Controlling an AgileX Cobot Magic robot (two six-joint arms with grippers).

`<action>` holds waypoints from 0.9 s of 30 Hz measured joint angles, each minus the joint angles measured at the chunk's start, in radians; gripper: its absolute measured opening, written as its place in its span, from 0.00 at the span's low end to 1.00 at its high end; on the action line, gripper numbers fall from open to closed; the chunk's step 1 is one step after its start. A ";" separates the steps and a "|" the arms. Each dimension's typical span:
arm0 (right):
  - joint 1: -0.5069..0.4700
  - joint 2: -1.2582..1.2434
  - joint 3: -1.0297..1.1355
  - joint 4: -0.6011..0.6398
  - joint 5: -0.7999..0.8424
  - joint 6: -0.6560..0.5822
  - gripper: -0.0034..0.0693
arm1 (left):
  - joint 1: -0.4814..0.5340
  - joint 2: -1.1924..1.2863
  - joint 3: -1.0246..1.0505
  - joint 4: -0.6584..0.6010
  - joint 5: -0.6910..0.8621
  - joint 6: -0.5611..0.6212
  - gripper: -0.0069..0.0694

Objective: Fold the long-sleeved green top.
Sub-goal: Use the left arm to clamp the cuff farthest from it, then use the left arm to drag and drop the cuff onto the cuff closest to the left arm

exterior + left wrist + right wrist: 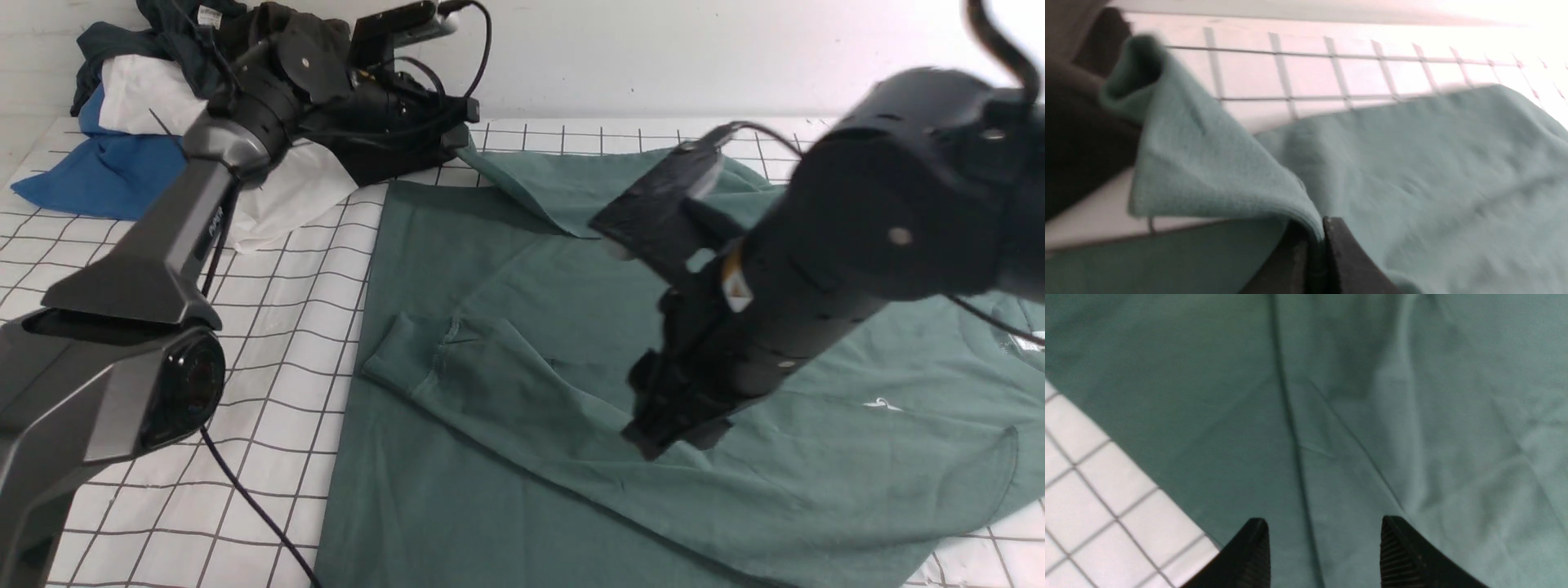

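While a heap of other clothes (147,122) is lying in the upper left of the front view, the left gripper (459,137) is reaching just to the right of it, at the top centre of the frame. It is pinching the far sleeve of the green long-sleeved top (506,425), near its cuff. Its own wrist view is showing the fingers pressed together on a lip of that green cloth, with a small tent of fabric rising off the gridded table (277,327). The top itself is lying spread across the centre and right of the front view, running off the lower and right edges. One sleeve (457,359) is lying folded in over the body at the middle of the frame. Further right, the right gripper (665,429) is hanging low over the middle of the shirt. Its wrist view is showing the jaws standing wide apart with only flat cloth below and nothing between them. Whether the tips are touching the fabric, I cannot tell. To my eye the fold is only just getting under way, with the far sleeve gripped but not yet laid in. The next move seems to be calling for the left gripper alone to lay the far sleeve in over the body, while the right gripper is moving away. If only the left arm pulls, the body will likely be staying flat while the sleeve is folding in.
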 joint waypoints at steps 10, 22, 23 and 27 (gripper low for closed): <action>-0.302 -0.298 0.332 -0.193 -0.065 0.207 0.53 | -0.008 -0.117 0.084 0.261 0.332 -0.163 0.10; -0.432 -0.376 0.460 -0.170 -0.242 0.235 0.53 | -0.238 -0.528 0.451 0.435 0.328 -0.146 0.11; -0.432 -0.376 0.460 -0.170 -0.245 0.235 0.53 | -0.257 -0.560 0.544 0.458 0.326 -0.146 0.11; -0.432 -0.376 0.460 -0.157 -0.251 0.235 0.53 | -0.296 -0.659 0.913 0.534 0.312 -0.175 0.11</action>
